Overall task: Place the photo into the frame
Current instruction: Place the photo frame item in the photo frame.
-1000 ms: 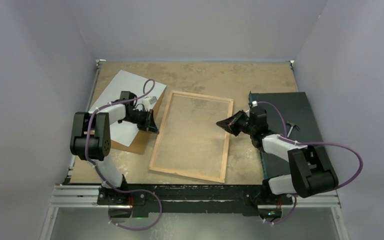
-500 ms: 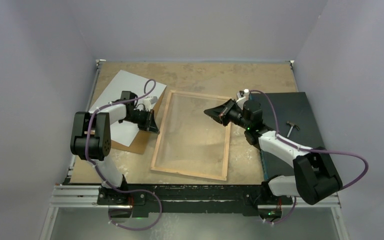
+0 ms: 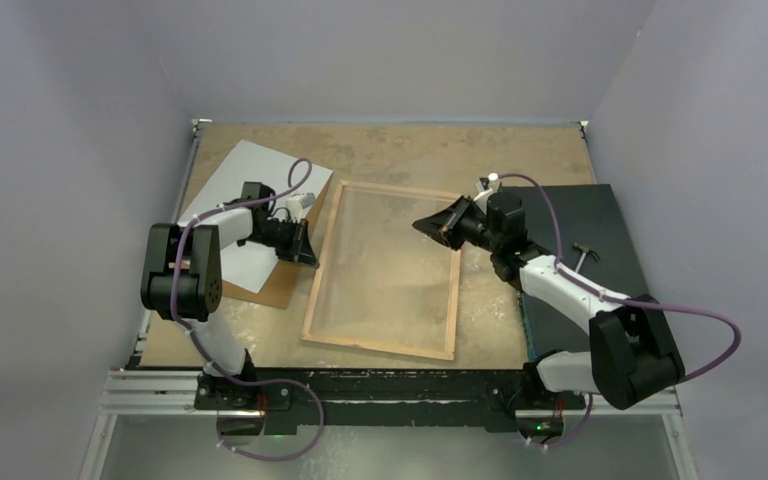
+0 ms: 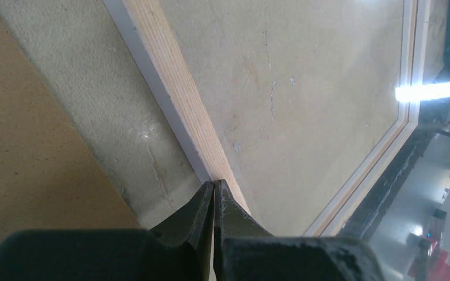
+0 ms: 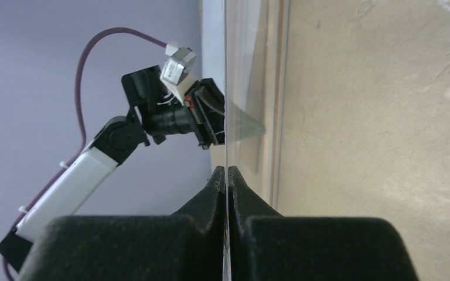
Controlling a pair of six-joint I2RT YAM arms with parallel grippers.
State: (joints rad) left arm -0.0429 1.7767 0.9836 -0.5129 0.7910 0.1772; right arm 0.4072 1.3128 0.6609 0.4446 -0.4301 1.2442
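As the top view shows it, frame (image 3: 380,347): lies flat in the middle of the table (image 3: 410,150), light wood side up, long rails running from the far edge toward the near edge.
Photo (image 3: 250,170): at the table's far-left corner, white back up, resting on a brown board (image 3: 280,285); well apart from the frame's opening.
Clear sheet (image 3: 400,240): over the frame's opening, its right side lifted off the rails.
Left gripper (image 3: 308,258): at the frame's left rail, low to the table.
Right gripper (image 3: 422,225): above the frame's far-right part, at the raised edge of the clear sheet.
Mat (image 3: 580,215): dark, along the table's right edge, with a hammer (image 3: 585,253) on it.

Left wrist view
Left gripper (image 4: 214,186): fingers pressed together, tips against the frame's wood rail (image 4: 170,99); nothing visible between them.
Board (image 4: 17,140): left of the rail, with a strip of bare table between them.

Right wrist view
Right gripper (image 5: 227,171): fingers pinching the clear sheet (image 5: 225,88), which shows edge-on as a thin line running away from the tips.
Frame rail (image 5: 278,88): just beside the sheet, on the table (image 5: 387,117).
Left gripper (image 5: 211,117): visible across the frame, behind the sheet.
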